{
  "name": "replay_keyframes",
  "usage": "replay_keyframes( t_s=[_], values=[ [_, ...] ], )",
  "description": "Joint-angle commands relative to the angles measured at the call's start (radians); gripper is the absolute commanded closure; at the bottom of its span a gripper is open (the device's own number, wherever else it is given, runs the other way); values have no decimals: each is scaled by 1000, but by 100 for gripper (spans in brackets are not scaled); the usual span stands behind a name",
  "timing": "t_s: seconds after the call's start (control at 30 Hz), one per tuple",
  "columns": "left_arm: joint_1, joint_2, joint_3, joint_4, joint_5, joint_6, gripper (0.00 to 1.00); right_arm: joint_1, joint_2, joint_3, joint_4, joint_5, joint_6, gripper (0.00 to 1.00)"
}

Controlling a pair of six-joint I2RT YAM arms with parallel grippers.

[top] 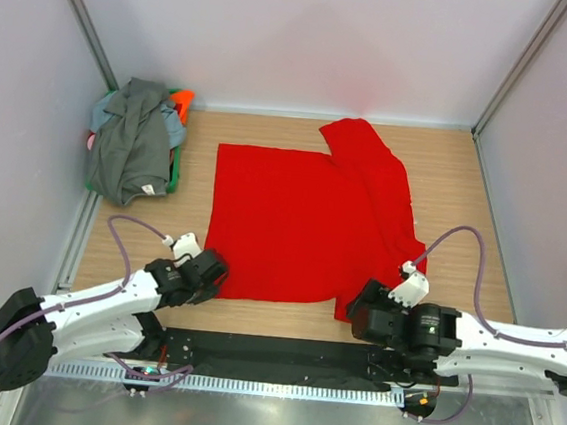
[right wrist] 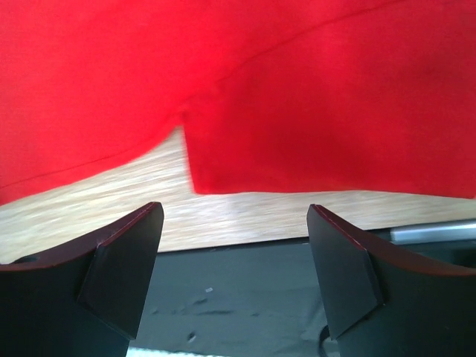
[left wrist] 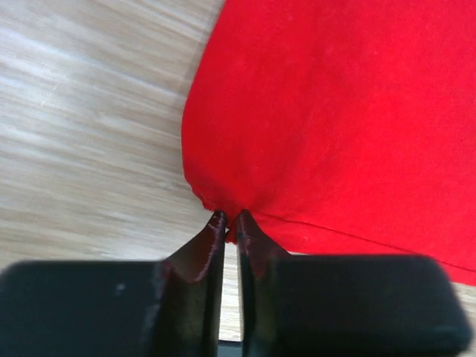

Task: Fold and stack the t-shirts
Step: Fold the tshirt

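— On the wooden table, how were the arms set?

— Both lay low, reaching forward from the near edge. The left arm ran from the near-left corner and angled rightward, its wrist down at the shirt's near-left corner. The right arm came in from the right side and stretched leftward, its wrist at the shirt's near-right corner.

— And the shirt itself?

— The red t-shirt lay flat at mid-table with its side edge toward the arms. Its long axis ran left to right, though the body was close to square. One sleeve pointed at the far wall, right of centre.

— Any others?

— A pile of t-shirts sat in the far-left corner, beside the red one but apart from it. A dark grey t-shirt was draped on top, with orange, light blue and green showing at the edges.

— The fingers?

— The left gripper had its fingers almost together, pinching the hem corner, and the cloth puckered toward the tips. The right gripper stood spread wide just short of the near sleeve, holding nothing.
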Motion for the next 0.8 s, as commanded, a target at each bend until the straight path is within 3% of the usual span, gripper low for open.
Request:
replay_keyframes(
  t_s=[0.0, 0.17, 0.4, 0.53, 0.77],
  values=[
    [-2, 16, 33, -17, -54, 31, 100, 6, 122, 24, -32, 19, 66, 16],
    [-2, -45, 152, -151, -132, 56, 100, 4, 287, 29, 14, -17, 60, 14],
    [67, -228, 214, -264, -179, 132, 100, 4, 356, 35, 10, -11, 77, 18],
    [147, -266, 188, -235, -133, 174, 100, 4, 408, 27, 31, -45, 80, 18],
    [171, -199, 140, -148, -61, 200, 100, 4, 391, -56, 143, -82, 114, 19]
  ],
)
